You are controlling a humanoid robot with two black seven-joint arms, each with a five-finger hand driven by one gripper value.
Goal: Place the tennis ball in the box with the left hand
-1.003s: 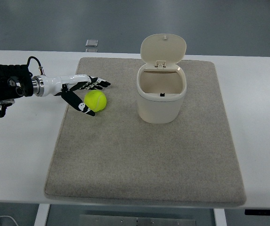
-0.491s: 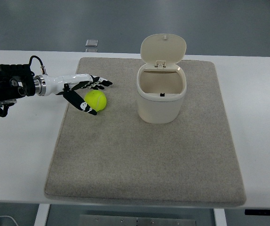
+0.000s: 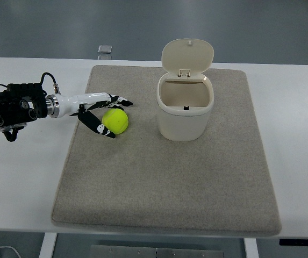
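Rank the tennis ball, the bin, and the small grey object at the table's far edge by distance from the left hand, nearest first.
From the left hand:
1. Tennis ball, between its fingers.
2. Bin, lid open, to the right.
3. Small grey object, beyond the mat, at the table's far edge.

You see a fuzzy, matt tennis ball (image 3: pixel 115 120) on a rough grey cloth mat (image 3: pixel 164 183), beside it a smooth cream plastic box (image 3: pixel 185 115); under the mat the white surface (image 3: pixel 24 177) looks smooth.
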